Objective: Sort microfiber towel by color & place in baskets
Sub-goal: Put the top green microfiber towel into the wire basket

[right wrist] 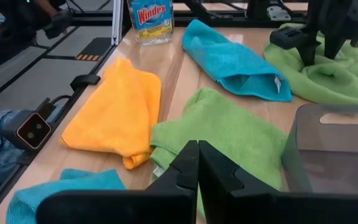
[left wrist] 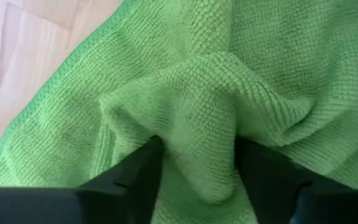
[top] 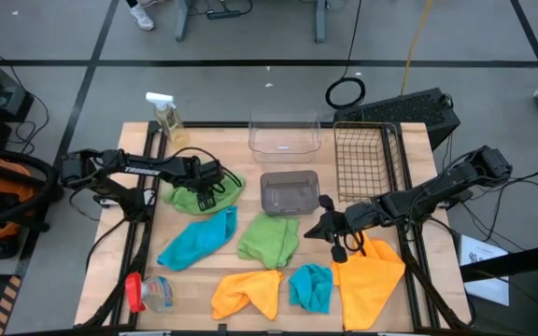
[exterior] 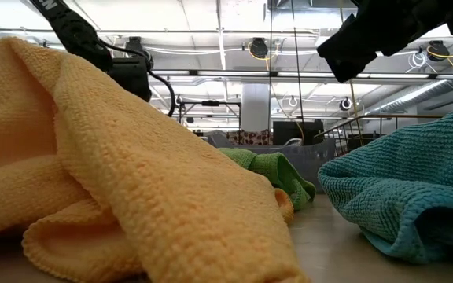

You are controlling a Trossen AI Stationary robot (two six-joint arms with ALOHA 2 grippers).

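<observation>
Looks like an industrial lab or workshop: grey taped floor [top: 250, 51] around the wooden table [top: 204, 271], exposed ceiling pipes [exterior: 234, 75] overhead.

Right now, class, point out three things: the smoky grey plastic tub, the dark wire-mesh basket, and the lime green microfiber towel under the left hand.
Smoky grey plastic tub [top: 290, 192]: high view, on its floor.
Dark wire-mesh basket [top: 363, 164]: high view, on its mesh bottom.
Lime green microfiber towel [left wrist: 197, 93]: left wrist view, on the bunched fold between the fingers.

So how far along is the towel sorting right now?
Nothing is sorted: the clear tub, grey tub and wire basket hold no towels. In hand: the left end effector pinches a fold of a green towel on the table. All six towels remain; the right end effector waits shut.
</observation>
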